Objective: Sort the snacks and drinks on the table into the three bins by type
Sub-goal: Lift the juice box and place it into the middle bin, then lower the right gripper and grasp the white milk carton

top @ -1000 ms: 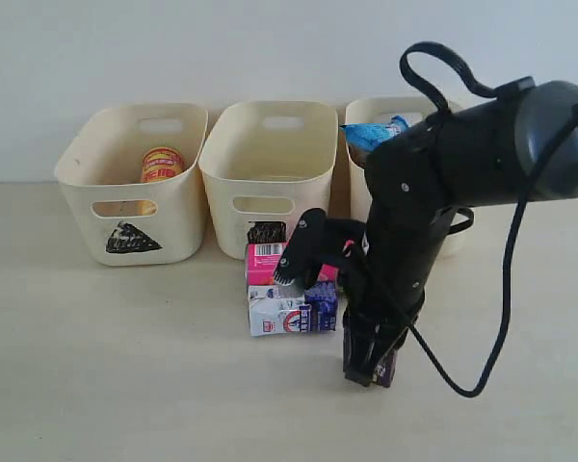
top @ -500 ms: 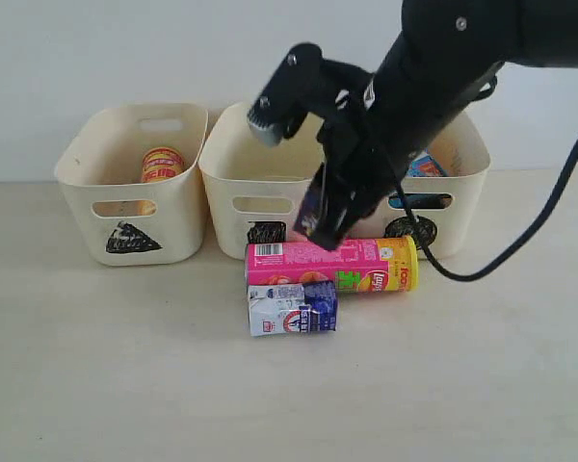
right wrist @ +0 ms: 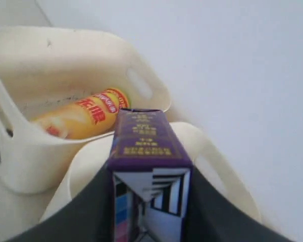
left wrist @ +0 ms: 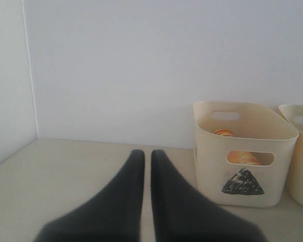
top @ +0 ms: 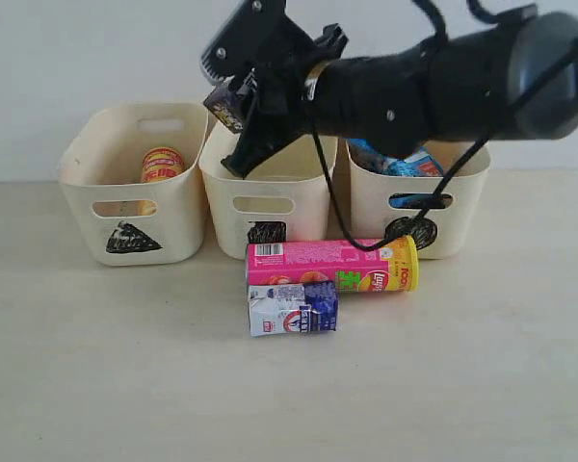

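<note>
Bright, even light, faint shadows; the left claw [left wrist: 147, 155] looks blurred up close.

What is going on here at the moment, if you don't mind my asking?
The right hand holds the dark purple carton in the air, about over the middle bin. The pink-yellow tube and the white and blue carton lie on the table, unsorted. The yellow-red tube is in the triangle bin, a blue bag in the circle bin. The left hand is shut and empty.
</note>
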Motion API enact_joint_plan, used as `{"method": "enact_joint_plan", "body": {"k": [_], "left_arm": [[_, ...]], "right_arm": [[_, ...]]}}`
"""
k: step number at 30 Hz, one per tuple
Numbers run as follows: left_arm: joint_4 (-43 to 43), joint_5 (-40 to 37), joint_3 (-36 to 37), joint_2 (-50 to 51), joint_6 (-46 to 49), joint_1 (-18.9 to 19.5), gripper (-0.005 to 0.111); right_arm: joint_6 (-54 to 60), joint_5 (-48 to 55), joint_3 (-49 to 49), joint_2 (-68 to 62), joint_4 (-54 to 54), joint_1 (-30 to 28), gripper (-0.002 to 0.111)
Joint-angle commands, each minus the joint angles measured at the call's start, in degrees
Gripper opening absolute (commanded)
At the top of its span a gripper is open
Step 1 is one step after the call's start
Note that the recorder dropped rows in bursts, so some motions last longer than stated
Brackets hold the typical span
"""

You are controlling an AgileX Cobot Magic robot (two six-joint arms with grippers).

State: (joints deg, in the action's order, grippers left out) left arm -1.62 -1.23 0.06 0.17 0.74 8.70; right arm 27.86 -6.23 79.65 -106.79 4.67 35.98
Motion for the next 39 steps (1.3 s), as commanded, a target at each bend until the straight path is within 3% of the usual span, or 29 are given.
{"method": "enact_joint_plan", "body": {"k": [1,5,9,11,14,16,18,20,23,26,31,39], "left_arm": [[-0.5,0.2,-0.1,-0.2,-0.2,0.3,0.004],[-0.5,0.2,-0.1,-0.2,-0.2,0.3,0.004],[-0.5,0.2,-0.1,-0.2,-0.2,0.3,0.004],[-0.5,0.2,-0.1,-0.2,-0.2,0.3,0.004],[-0.5,0.2,-0.1,-0.2,-0.2,0.3,0.004],[-0.5,0.2,-0.1,-0.2,-0.2,0.3,0.004],[-0.5,0.2,-0.1,-0.2,-0.2,0.3,0.004],[-0.5,0.2,-0.1,-0.2,-0.2,0.3,0.004],[-0.5,0.2,-0.1,-0.2,-0.2,0.3,0.004],[-0.5,0.2,-0.1,-0.2,-0.2,0.3,0.004],[-0.5,0.2,-0.1,-0.2,-0.2,0.3,0.004],[-0.5,0.2,-0.1,-0.2,-0.2,0.3,0.004]], "right_arm": [[-0.8,-15.6,0.5,-6.2,-7.0,-2.9,0.001],[-0.7,-23.1,0.5,-10.1,-15.0,-5.0,0.001],[-1.4,-21.5,1.9,-12.5,-15.0,-6.3,0.002],[-1.4,-20.3,2.9,-13.4,-15.0,-6.3,0.008],[-1.6,-17.4,4.8,-14.4,-15.0,-6.3,0.032],[-1.8,-14.7,6.1,-14.7,-15.0,-6.3,0.057],[-1.9,-14.1,6.6,-14.7,-15.1,-6.3,0.074],[-2.0,-13.1,6.7,-13.8,-16.1,-6.3,0.078],[-2.0,-9.1,6.7,-11.0,-17.6,-6.2,0.072],[-1.4,-1.7,6.7,-7.2,-17.6,-6.2,0.053],[-0.2,13.7,6.7,-1.4,-16.8,-6.2,0.002],[2.6,40.8,6.7,3.3,-16.3,-6.2,0.001]]}}
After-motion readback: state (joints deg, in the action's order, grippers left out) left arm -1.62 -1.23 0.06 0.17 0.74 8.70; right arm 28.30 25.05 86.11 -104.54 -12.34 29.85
